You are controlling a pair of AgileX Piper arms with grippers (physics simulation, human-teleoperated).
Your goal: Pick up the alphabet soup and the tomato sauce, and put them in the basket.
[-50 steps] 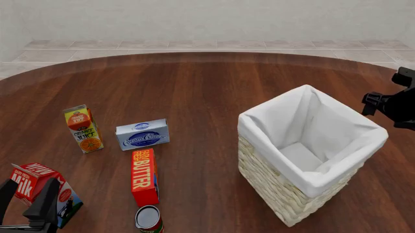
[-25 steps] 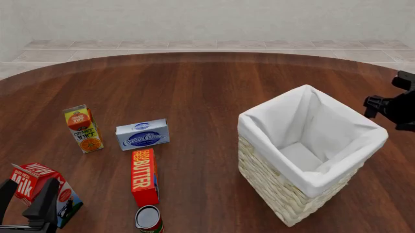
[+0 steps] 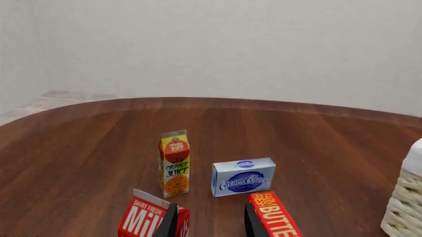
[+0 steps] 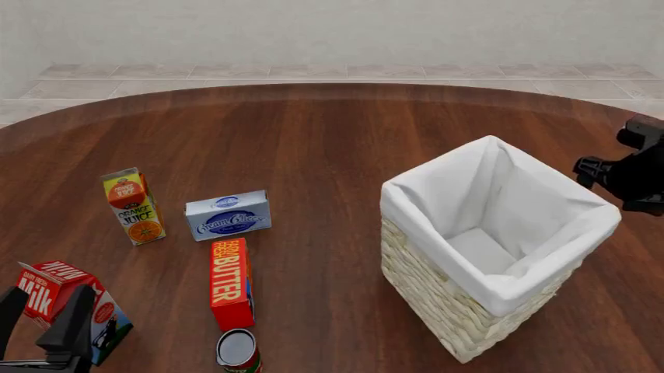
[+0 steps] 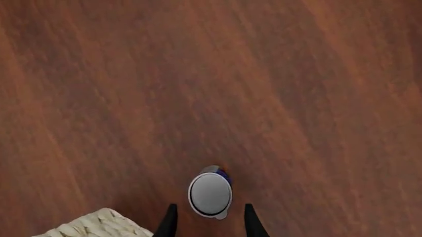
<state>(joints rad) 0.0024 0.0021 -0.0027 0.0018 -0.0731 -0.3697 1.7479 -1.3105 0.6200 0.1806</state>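
The alphabet soup (image 5: 210, 194) shows only in the right wrist view, from above: a silvery-white round top with a sliver of blue label. My right gripper (image 5: 209, 223) is open above it, one finger on each side. In the front view that gripper (image 4: 630, 183) hangs at the right edge beyond the basket (image 4: 539, 272), and the soup can is hidden there. The tomato sauce (image 4: 238, 350) stands at the front edge, just below the butter box. My left gripper (image 4: 42, 325) is open and empty at the front left, by the milk carton.
A red butter box (image 4: 232, 281), a cream cheese box (image 4: 228, 215), an orange juice carton (image 4: 133, 206) and a milk carton (image 4: 57, 287) stand on the left half of the table. A corner of the basket (image 5: 99, 226) lies close to the soup can.
My right arm has shifted slightly and sits a little lower. The left arm and all the objects have stayed where they were.
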